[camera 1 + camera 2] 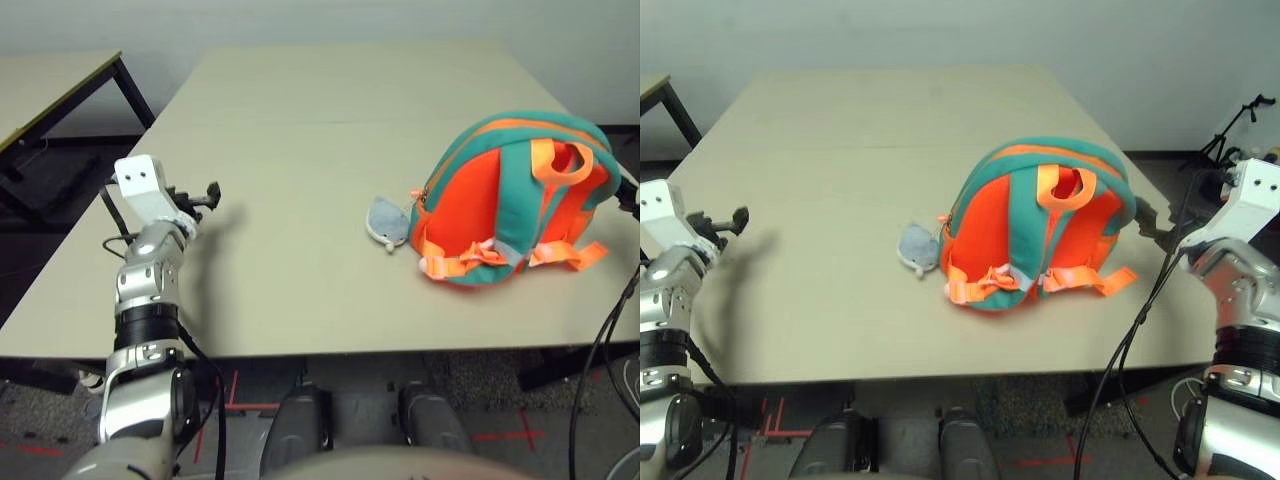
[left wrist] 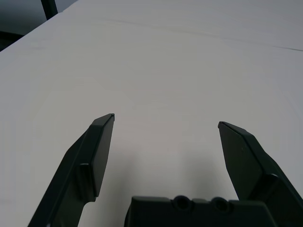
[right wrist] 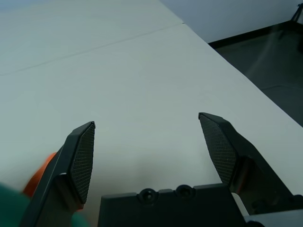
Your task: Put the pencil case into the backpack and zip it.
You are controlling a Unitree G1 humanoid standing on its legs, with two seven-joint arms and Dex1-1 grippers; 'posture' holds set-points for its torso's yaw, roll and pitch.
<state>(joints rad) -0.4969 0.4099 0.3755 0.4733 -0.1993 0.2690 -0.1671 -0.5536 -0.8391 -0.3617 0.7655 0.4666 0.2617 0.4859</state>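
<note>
Silver jointed forearms with black bands, white angular wrist block with small holes on the left arm point(image 1: 150, 290); black cables trail alongside; black fingers point(image 3: 83, 163) with textured pads

Orange-teal backpack point(image 1: 1040, 225) lying on table, straps up, grey plush piece point(image 1: 915, 247) alongside.

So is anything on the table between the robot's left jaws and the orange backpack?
No. Bare table lies between the left gripper and the backpack, apart from the grey plush piece attached at its side.
</note>
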